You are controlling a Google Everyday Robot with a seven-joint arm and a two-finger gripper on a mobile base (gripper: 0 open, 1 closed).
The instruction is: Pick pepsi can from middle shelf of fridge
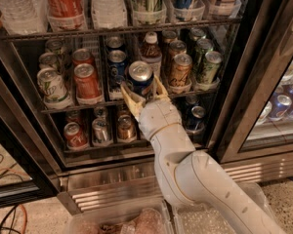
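The fridge [241, 82] stands open in front of me. Its middle shelf [78, 105] holds rows of cans. My gripper [140, 85] is at the front of the middle row and is shut on the pepsi can [140, 77]: one cream finger [128, 97] on its left, the other on its right. The dark-blue can with a silver top is tilted and sits forward of the shelf edge. Two more blue cans [117, 62] stand behind it in the same row.
On the middle shelf a red cola can [87, 82] and a white-green can [51, 85] stand to the left. A brown bottle [150, 47], a brown-orange can [179, 72] and a green can [208, 67] stand to the right. Tall bottles are above, more cans [100, 130] below, and clear bins [136, 221] on the floor.
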